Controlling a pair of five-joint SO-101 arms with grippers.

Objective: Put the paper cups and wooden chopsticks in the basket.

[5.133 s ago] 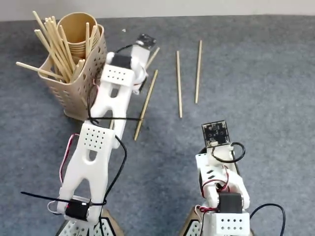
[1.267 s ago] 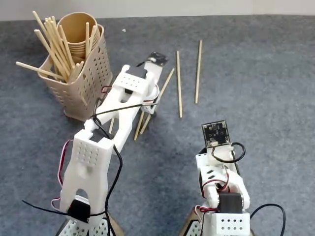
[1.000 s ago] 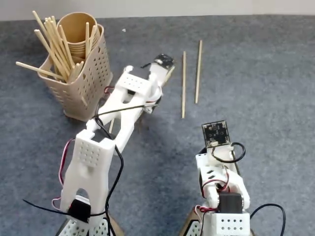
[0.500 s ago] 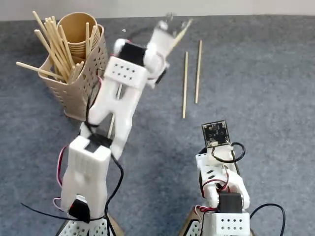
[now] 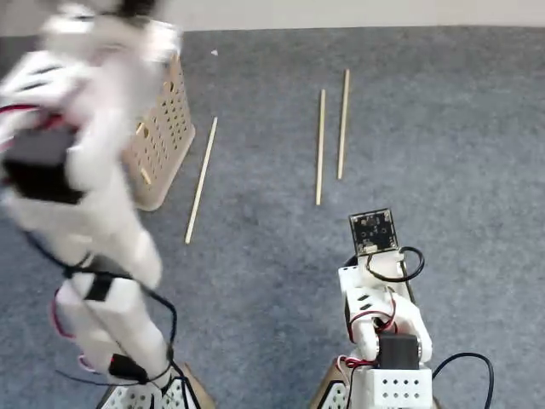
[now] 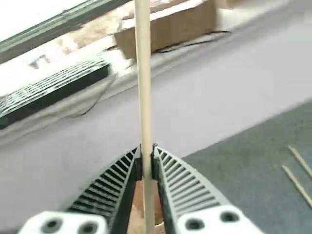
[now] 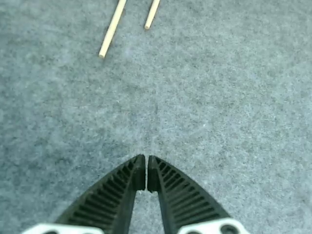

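My left gripper point(image 6: 146, 152) is shut on a wooden chopstick point(image 6: 142, 83) that stands up between its jaws, raised well above the carpet. In the high view the left arm point(image 5: 77, 119) is a blur lifted over the perforated tan basket point(image 5: 163, 128) at the far left, hiding the cups and chopsticks in it. One chopstick point(image 5: 202, 181) lies on the carpet just right of the basket. Two more chopsticks point(image 5: 320, 146) point(image 5: 343, 123) lie side by side farther right. My right gripper point(image 7: 146, 171) is shut on nothing, low over bare carpet, short of two chopstick ends point(image 7: 112, 27) point(image 7: 152, 12).
Grey carpet point(image 5: 443, 153) covers the table. The right arm point(image 5: 379, 290) sits folded near the front edge, with its base at the bottom right. A pale wall and clutter show behind the table in the left wrist view.
The left arm took hold of one chopstick on the carpet, lifted it and swung up and left over the basket. Another chopstick was nudged. The right arm has kept still.
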